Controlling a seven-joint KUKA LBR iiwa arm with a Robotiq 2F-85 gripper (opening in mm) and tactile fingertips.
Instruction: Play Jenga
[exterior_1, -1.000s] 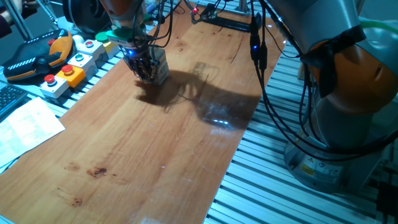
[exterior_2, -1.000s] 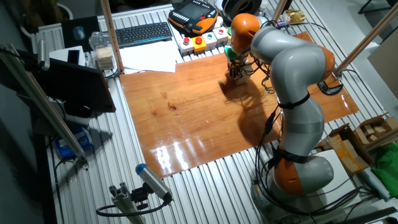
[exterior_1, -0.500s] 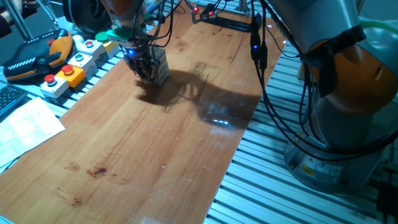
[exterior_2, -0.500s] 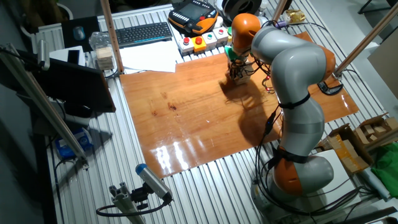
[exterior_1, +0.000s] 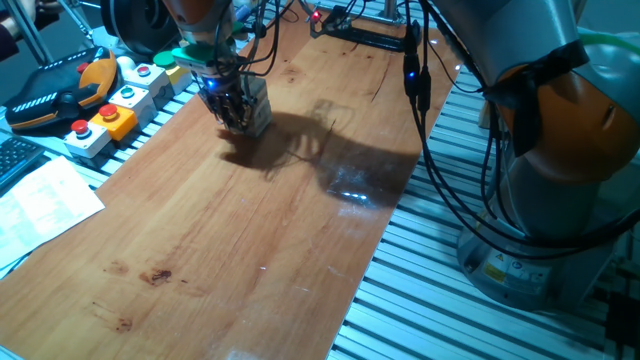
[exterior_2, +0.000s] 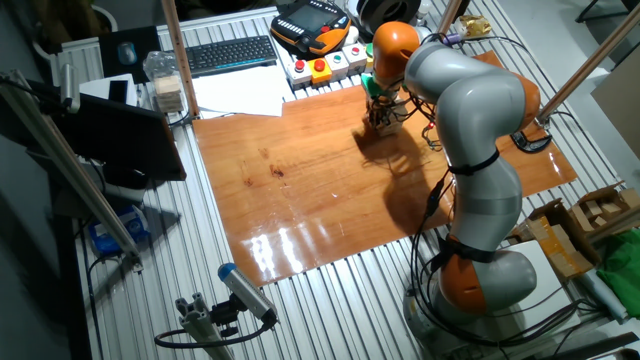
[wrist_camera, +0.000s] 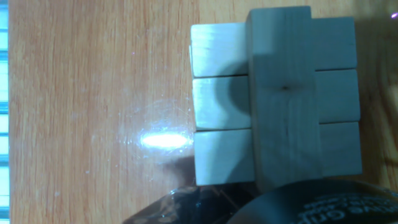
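The Jenga tower (exterior_1: 257, 108) is a small stack of pale wooden blocks at the far left of the wooden table; it also shows in the other fixed view (exterior_2: 387, 118). From above, in the hand view, a layer of three blocks (wrist_camera: 217, 102) carries one crosswise block (wrist_camera: 285, 93). My gripper (exterior_1: 234, 112) is lowered right at the tower, its fingers against the stack. One dark finger (wrist_camera: 280, 202) covers the near end of the top block; the other finger is out of the frame, so the grip is unclear.
Grey boxes with coloured push-buttons (exterior_1: 110, 105) and an orange-black teach pendant (exterior_1: 60, 90) lie left of the tower. Papers (exterior_1: 40, 200) and a keyboard (exterior_2: 230, 52) lie beyond the board. A black clamp (exterior_1: 370, 35) sits at the far edge. My arm's base (exterior_1: 550, 200) stands right.
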